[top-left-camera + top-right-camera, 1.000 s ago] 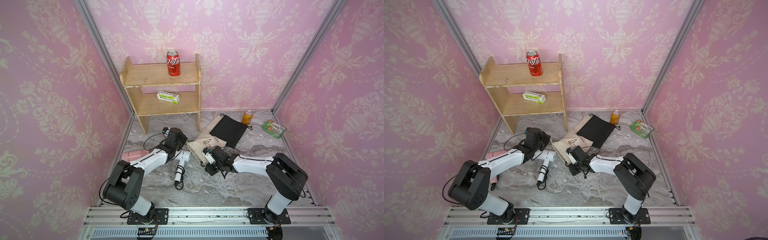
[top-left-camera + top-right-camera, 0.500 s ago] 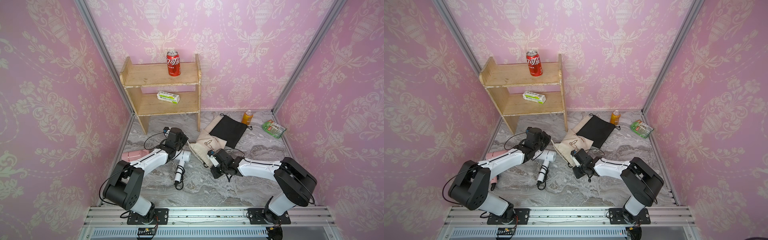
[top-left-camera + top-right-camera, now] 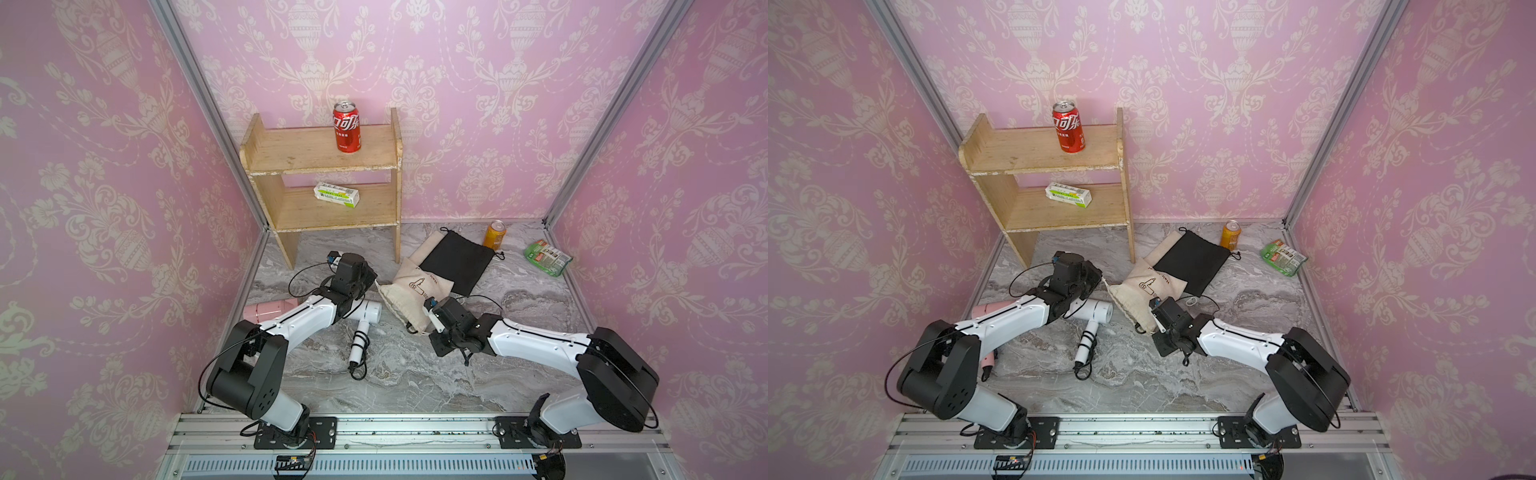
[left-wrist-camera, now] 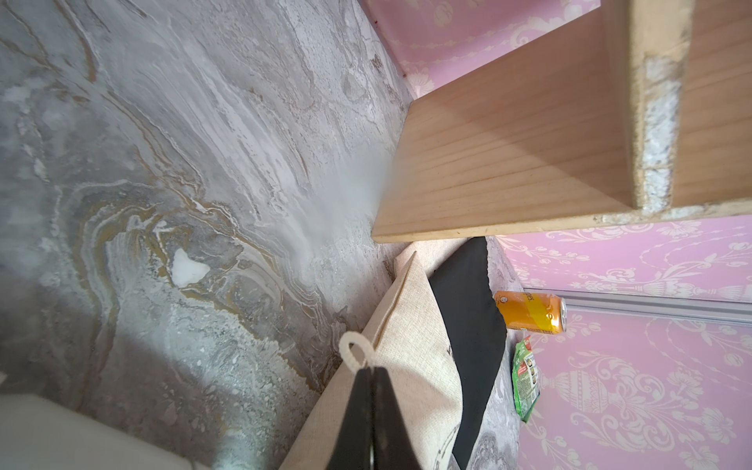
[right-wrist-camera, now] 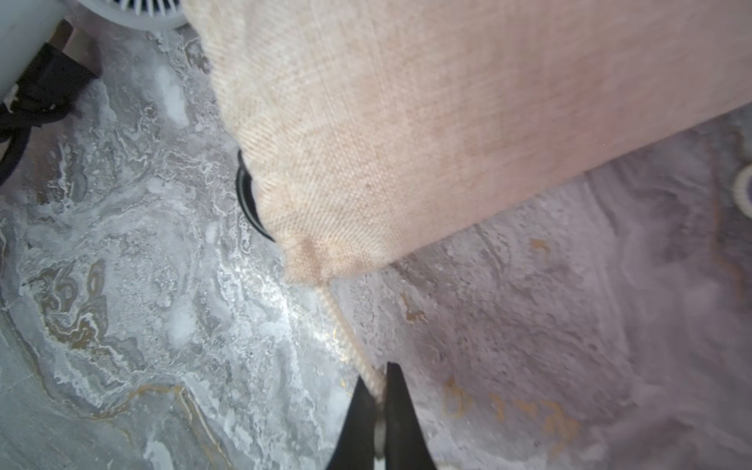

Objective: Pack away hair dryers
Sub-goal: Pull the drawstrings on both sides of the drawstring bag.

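Note:
A beige drawstring pouch (image 3: 409,291) (image 3: 1142,291) lies mid-table, bulging, and partly overlaps a flat black pouch (image 3: 455,262). My left gripper (image 4: 371,368) is shut on the pouch's white cord loop (image 4: 355,352) at its left corner. At the near corner my right gripper (image 5: 378,376) is shut on the beige drawstring (image 5: 346,333). A black cord loop (image 5: 244,195) peeks out under the pouch edge. A white hair dryer (image 3: 368,311) (image 3: 1098,311) lies just left of the pouch, under my left wrist. A pink hair dryer (image 3: 266,311) (image 3: 988,309) lies further left, half hidden by the arm.
A wooden shelf (image 3: 324,166) stands at the back left with a red cola can (image 3: 346,126) on top and a green-white box (image 3: 336,194) below. An orange can (image 3: 494,235) and a green packet (image 3: 546,257) sit at the back right. Pink walls close in on three sides.
My right gripper has closed on the drawstring and drawn a little to the right and slightly up, with its arm stretching out lower. The left arm has held still.

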Robot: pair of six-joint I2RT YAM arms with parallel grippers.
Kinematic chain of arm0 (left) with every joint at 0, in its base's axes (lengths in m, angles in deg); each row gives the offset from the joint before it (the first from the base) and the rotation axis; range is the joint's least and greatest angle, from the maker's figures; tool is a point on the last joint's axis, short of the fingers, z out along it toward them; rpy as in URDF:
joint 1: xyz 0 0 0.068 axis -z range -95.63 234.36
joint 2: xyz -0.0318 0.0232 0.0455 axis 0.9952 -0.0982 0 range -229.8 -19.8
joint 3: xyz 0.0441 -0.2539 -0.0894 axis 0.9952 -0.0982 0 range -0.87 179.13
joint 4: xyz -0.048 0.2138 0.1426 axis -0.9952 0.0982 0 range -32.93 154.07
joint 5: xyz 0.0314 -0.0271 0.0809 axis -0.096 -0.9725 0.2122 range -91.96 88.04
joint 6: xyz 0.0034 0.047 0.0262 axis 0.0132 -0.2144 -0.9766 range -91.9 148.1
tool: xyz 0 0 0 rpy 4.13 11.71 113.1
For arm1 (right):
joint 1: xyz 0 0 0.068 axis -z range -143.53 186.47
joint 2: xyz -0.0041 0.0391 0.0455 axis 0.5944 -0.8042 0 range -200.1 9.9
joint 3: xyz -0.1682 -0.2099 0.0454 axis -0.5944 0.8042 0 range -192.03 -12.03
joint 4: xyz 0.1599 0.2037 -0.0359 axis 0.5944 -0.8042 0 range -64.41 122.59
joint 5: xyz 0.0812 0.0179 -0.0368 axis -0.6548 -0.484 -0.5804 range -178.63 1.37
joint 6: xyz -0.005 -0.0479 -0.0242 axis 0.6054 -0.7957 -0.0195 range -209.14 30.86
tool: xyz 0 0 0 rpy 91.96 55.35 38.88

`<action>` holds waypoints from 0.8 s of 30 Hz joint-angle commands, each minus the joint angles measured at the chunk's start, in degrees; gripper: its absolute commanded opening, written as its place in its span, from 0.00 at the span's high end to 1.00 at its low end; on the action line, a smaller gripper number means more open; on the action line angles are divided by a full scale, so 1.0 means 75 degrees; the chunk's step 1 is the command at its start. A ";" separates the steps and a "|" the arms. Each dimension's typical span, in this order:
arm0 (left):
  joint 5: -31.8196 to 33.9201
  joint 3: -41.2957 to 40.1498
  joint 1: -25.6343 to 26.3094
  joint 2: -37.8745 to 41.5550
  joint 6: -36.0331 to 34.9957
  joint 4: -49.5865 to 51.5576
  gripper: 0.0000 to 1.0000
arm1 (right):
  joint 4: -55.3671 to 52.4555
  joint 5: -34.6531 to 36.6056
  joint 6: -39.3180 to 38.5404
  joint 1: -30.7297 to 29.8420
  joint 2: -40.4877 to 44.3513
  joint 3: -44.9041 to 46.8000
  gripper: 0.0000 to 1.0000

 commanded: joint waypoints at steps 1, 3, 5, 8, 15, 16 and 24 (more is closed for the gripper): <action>0.0279 0.0500 -0.0017 0.0319 -0.0664 0.0199 1.00 | -0.0854 0.1352 0.0388 0.0111 0.0731 -0.0481 1.00; 0.0279 0.0711 -0.0005 0.0410 -0.0964 0.0386 1.00 | -0.1276 0.1841 0.0554 0.0406 0.1018 -0.0837 1.00; 0.0295 0.0880 -0.0005 0.0513 -0.1275 0.0550 1.00 | -0.1595 0.2126 0.0721 0.0835 0.1299 -0.1120 1.00; 0.0344 0.1136 -0.0005 0.0689 -0.1756 0.0820 1.00 | -0.1816 0.2290 0.0823 0.1521 0.1741 -0.1415 1.00; 0.0536 0.1648 0.0006 0.1262 -0.2698 0.1382 1.00 | -0.2164 0.2467 0.0698 0.2716 0.2047 -0.2391 1.00; 0.0553 0.1720 0.0006 0.1332 -0.2770 0.1439 1.00 | -0.2143 0.2432 0.0668 0.2825 0.2035 -0.2488 1.00; 0.1147 0.2478 -0.0029 0.1802 -0.3994 0.2190 1.00 | -0.2174 0.2262 0.0508 0.3784 0.1673 -0.3606 1.00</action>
